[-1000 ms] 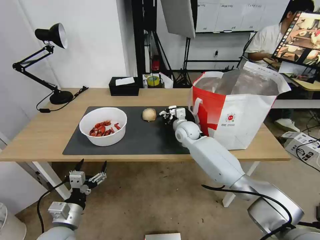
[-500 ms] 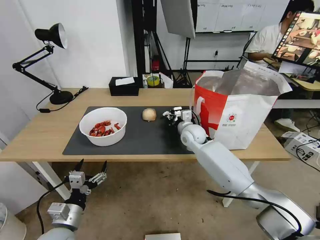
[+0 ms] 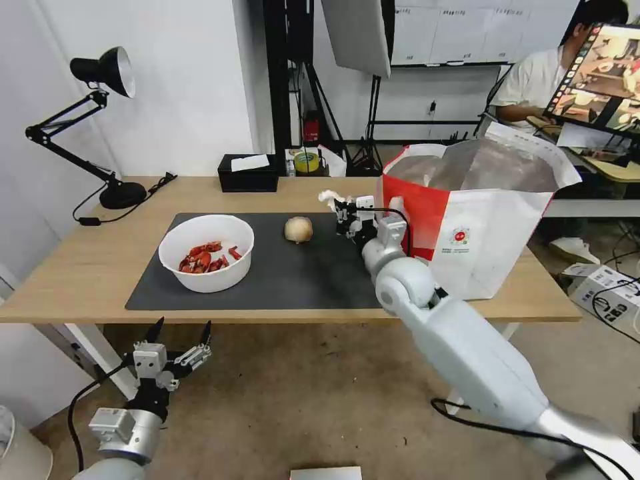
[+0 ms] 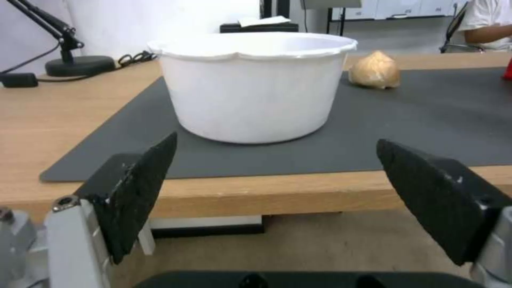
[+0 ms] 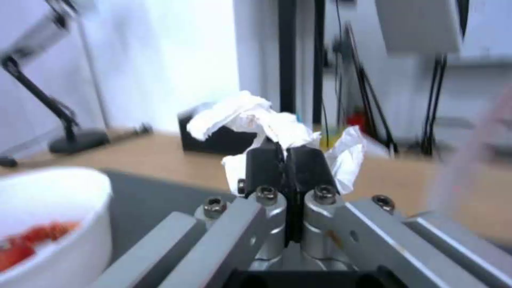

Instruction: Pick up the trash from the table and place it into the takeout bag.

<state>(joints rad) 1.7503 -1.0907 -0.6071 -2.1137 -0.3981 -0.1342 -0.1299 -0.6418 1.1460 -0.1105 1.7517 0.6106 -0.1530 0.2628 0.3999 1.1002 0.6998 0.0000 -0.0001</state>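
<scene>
My right gripper (image 3: 345,211) is shut on the crumpled white napkin (image 5: 267,120), held above the dark mat just left of the red-and-white takeout bag (image 3: 477,223). The napkin (image 3: 327,196) sticks out past the fingers. On the mat stand the white bowl of red crayfish shells (image 3: 207,252) and the beige ball (image 3: 298,229). My left gripper (image 3: 179,330) hangs open below the table's front edge, facing the bowl (image 4: 253,86) and the ball (image 4: 375,72).
A black desk lamp (image 3: 100,127) stands at the table's (image 3: 87,267) far left. A black tissue box (image 3: 248,173) sits at the back edge. A person sits at a desk behind the bag, with a monitor (image 3: 597,77).
My right gripper has risen off the mat with the napkin and shifted towards the front, close to the bag's left side. The left arm has barely moved.
</scene>
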